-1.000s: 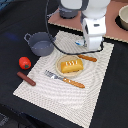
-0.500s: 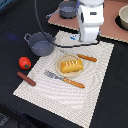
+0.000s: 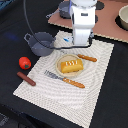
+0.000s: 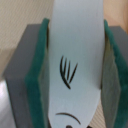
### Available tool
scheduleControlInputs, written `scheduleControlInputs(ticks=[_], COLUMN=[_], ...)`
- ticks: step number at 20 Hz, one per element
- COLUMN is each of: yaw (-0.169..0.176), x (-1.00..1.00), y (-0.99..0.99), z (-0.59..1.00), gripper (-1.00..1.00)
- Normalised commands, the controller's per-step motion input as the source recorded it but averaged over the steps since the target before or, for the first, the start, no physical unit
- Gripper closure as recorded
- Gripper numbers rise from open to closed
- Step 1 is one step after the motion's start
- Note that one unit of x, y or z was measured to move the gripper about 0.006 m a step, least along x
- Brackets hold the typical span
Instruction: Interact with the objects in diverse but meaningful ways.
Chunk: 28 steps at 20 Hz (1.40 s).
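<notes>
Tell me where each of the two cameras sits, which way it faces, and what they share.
Exterior view: off the arm, raised, looking down at a striped mat with bread on a plate, a pot, a tomato and a sausage; the white arm shows.
Wrist view: on the wrist, looking along the gripper; green pads press a flat white fish.
Shared: the gripper and the fish, which is small in the exterior view.
</notes>
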Motion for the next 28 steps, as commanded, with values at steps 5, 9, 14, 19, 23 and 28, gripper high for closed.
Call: scheduleControlInputs(ticks=[5,9,14,19,23,28], yaw=[-0.055,-0.047,-0.057,-0.048,-0.065,-0.085], x=[-0.74,-0.73,-0.67,-0.52,-0.25,0.18], y=[-0.37,-0.40,-0.45,-0.61,-0.72,-0.74], z=[-0.01,0.00,0.00,0.00,0.00,0.07], gripper=[1.00,1.00,1.00,1.00,1.00,1.00])
